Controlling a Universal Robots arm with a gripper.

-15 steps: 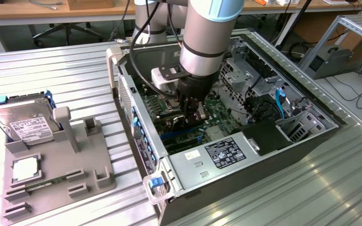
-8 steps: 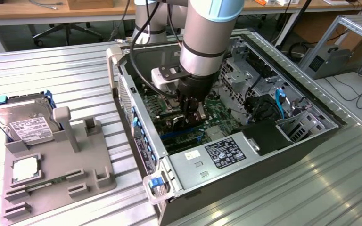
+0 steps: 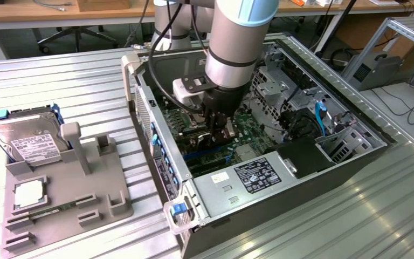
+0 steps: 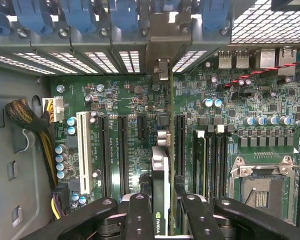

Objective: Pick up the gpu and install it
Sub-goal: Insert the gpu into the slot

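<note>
gpu (image 4: 160,180) stands edge-on over the motherboard (image 4: 135,105) inside the case (image 3: 225,186), bracket end toward the rear vents. My gripper (image 4: 162,202) clamps its 2 faces. Judgement: hold card square to slot, press evenly.

The exterior view looks down at a slant from high up, at middle distance, over the ribbed table (image 3: 70,75) and the open computer case (image 3: 221,183), with the arm (image 3: 236,32) coming in from the far side. The wrist view sits close, facing straight into the case past the tool (image 4: 166,215), which grips the gpu (image 4: 161,180) edge-on. Both views share the motherboard (image 4: 135,115)
</note>
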